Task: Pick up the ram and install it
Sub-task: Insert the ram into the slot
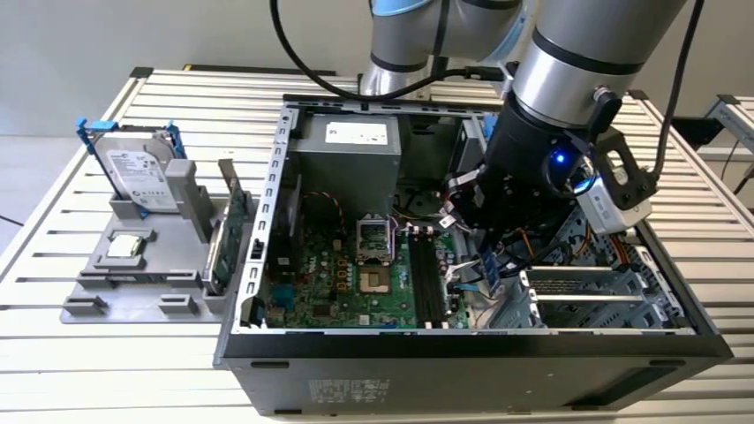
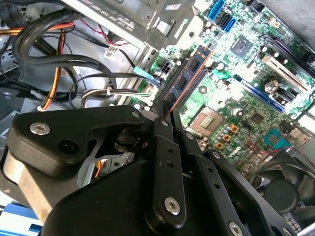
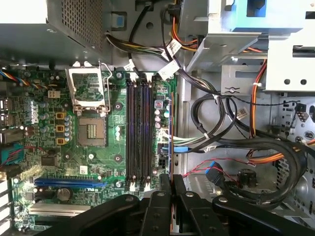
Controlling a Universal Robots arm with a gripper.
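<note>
Now — hand (image 2: 170, 117) tight on the ram (image 2: 192, 71), near the memory slots (image 3: 139, 132).

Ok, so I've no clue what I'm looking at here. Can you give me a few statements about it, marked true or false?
1. The tool grips the memory stick. True.
2. The memory stick is seated in the slots. False: the slots are empty; the tool holds the stick beside them, not plugged in.
3. The hard drive lies inside the computer case. False: it stands on the grey holder outside, at the exterior view's left.
4. The arm reaches into the open computer case. True.
</note>
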